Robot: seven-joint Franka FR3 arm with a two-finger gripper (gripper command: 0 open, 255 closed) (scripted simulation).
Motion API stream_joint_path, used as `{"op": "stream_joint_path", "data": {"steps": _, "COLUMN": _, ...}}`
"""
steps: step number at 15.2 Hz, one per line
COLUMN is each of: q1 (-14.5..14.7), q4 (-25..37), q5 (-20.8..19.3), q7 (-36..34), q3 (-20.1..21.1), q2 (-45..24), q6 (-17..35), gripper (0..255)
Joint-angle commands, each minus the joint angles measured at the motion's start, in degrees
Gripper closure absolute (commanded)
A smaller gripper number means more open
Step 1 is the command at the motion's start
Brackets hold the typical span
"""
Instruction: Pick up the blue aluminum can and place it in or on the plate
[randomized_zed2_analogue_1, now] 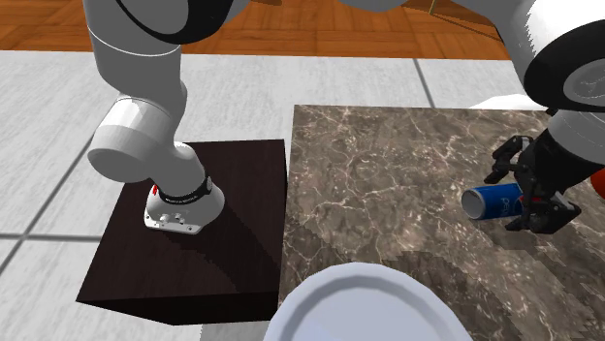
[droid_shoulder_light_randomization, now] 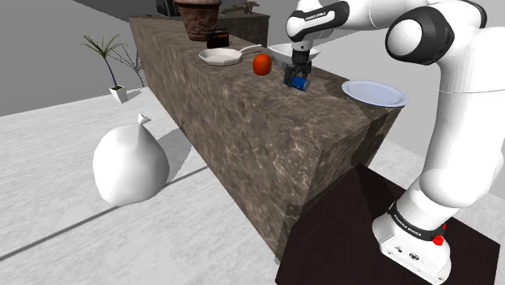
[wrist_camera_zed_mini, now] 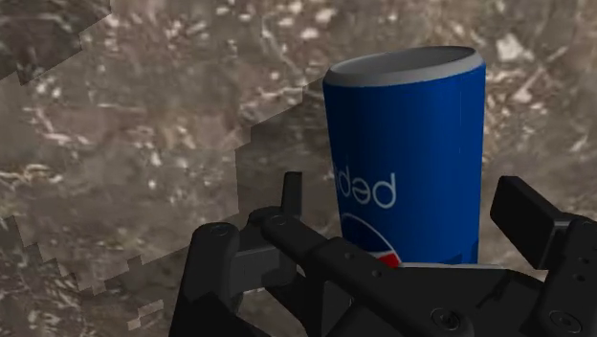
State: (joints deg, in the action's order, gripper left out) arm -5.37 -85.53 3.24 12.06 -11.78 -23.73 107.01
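Blue can lies btwn end effector's spread fingers; red ball, plate nr.

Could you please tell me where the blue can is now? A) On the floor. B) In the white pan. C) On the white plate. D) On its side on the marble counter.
D: the blue can lies on its side on the marble counter, between the open fingers of the gripper, apart from the plate.

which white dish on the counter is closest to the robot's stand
the flat plate at the counter's end; the handled pan and the other white dish sit farther along it
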Motion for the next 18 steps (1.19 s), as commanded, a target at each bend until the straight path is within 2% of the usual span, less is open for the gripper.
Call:
{"op": "stream_joint_path", "data": {"steps": 1, "q1": 0.0, "q4": 0.0, "q5": 0.0, "q7": 0.0, "q3": 0.0, "q2": 0.0, "q6": 0.0, "gripper": 0}}
{"op": "stream_joint_path", "data": {"steps": 3, "q1": 0.0, "q4": 0.0, "q5": 0.0, "q7": 0.0, "q3": 0.0, "q2": 0.0, "q6": 0.0, "gripper": 0}}
{"op": "stream_joint_path", "data": {"steps": 4, "q1": 0.0, "q4": 0.0, "q5": 0.0, "q7": 0.0, "q3": 0.0, "q2": 0.0, "q6": 0.0, "gripper": 255}}
{"op": "stream_joint_path", "data": {"steps": 13, "q1": 0.0, "q4": 0.0, "q5": 0.0, "q7": 0.0, "q3": 0.0, "q2": 0.0, "q6": 0.0, "gripper": 255}}
{"op": "stream_joint_path", "data": {"steps": 18, "q1": -0.1, "q4": 3.1, "q5": -0.1, "q7": 0.0, "q3": -0.1, "q2": 0.5, "q6": -3.6, "gripper": 255}}
